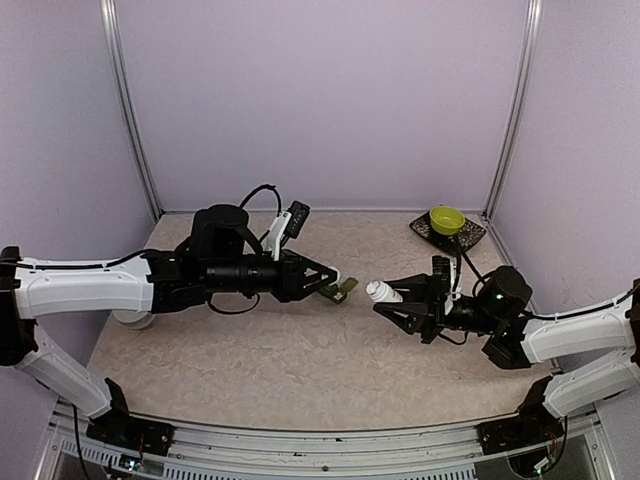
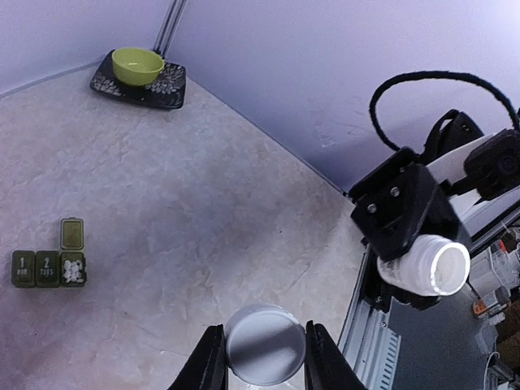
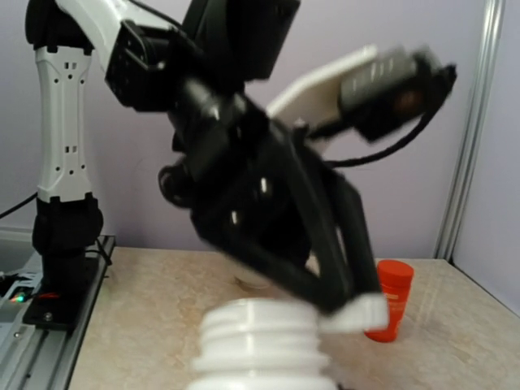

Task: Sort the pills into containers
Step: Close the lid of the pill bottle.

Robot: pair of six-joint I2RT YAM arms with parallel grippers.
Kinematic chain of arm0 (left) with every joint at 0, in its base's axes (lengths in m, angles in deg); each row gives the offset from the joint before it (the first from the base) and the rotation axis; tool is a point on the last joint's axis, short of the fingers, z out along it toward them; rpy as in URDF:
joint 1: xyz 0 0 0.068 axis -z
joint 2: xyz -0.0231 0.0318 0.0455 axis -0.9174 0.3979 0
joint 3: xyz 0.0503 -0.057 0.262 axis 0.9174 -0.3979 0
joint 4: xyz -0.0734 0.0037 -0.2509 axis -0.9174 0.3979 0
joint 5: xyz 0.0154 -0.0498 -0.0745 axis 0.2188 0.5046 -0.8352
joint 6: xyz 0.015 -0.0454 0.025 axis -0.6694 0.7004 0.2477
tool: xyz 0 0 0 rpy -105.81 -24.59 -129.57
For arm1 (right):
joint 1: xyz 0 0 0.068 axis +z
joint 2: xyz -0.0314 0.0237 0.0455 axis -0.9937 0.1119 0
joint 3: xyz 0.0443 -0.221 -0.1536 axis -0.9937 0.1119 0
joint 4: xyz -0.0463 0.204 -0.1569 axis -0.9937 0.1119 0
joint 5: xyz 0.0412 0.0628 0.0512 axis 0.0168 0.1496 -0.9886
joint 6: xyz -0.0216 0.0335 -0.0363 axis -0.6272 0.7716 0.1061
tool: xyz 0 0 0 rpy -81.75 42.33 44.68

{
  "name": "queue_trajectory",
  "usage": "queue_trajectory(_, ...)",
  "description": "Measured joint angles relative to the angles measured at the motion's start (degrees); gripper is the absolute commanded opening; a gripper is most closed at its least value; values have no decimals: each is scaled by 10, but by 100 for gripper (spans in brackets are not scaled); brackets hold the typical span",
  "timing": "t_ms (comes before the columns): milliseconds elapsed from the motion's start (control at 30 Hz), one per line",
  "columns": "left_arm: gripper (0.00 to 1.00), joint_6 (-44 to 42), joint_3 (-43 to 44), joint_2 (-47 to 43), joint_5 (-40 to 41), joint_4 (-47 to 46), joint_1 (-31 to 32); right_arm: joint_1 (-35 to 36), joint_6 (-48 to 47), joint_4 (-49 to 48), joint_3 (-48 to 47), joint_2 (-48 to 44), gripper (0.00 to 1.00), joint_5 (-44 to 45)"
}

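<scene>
left fingers (image 2: 207, 361): clamped on white cap (image 2: 264, 345)
right fingers (image 2: 398, 215): clamped on open white bottle (image 2: 426, 268)
containers (image 2: 47, 268): set on counter (image 2: 244, 203), one lid open, pills (image 2: 73, 272) seen inside

Lab test booth: plain lavender walls (image 1: 320, 100), metal posts (image 1: 130, 110).

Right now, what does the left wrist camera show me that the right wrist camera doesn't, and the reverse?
Left wrist only: the containers, one lid flipped open with white pills inside, and the yellow-green bowl on its dark tray. Right wrist only: a small orange vial standing upright. Both: the left gripper shut on the white cap, and the open-mouthed white bottle.
</scene>
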Motion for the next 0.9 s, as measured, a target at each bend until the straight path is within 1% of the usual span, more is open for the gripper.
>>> queue_trajectory(133, 31, 25, 3, -16, -20, -23, 6, 17, -13, 1, -7, 0, 8, 9)
queue_trajectory(400, 31, 66, 9, -16, -57, -58, 23, 51, -48, 11, -33, 7, 8, 56)
queue_trajectory(633, 31, 86, 9, -16, -74, -78, 37, 54, -67, 23, -35, 9, 8, 96)
queue_trajectory(900, 32, 96, 24, -16, -76, -84, 46, 59, -77, 33, -44, 13, 8, 115)
